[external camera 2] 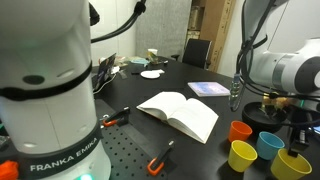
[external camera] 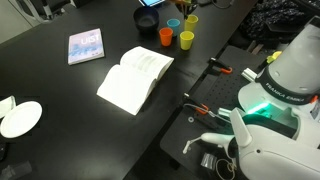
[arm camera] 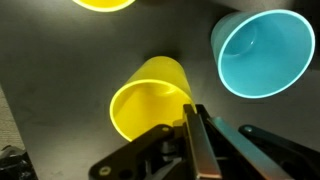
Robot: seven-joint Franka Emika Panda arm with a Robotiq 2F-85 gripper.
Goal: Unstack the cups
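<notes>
Several small cups stand apart at the far end of the black table [external camera: 60,85]. In an exterior view I see an orange cup [external camera: 166,37], a yellow-orange cup [external camera: 186,40], a light blue cup [external camera: 174,24] and a yellow cup [external camera: 191,19]. In an exterior view they show as orange [external camera 2: 240,130], yellow [external camera 2: 243,155], blue [external camera 2: 270,145] and yellow [external camera 2: 290,163]. In the wrist view my gripper [arm camera: 193,112] is shut, with its tips at the rim of a yellow cup [arm camera: 148,95]. I cannot tell whether it pinches the rim. The blue cup [arm camera: 262,52] stands beside it.
An open book [external camera: 136,78] lies mid-table, also in an exterior view [external camera 2: 180,113]. A small booklet [external camera: 85,46] lies beyond it. A dark round bowl [external camera: 147,18] stands near the cups. A white plate [external camera: 20,118] sits at the table's edge.
</notes>
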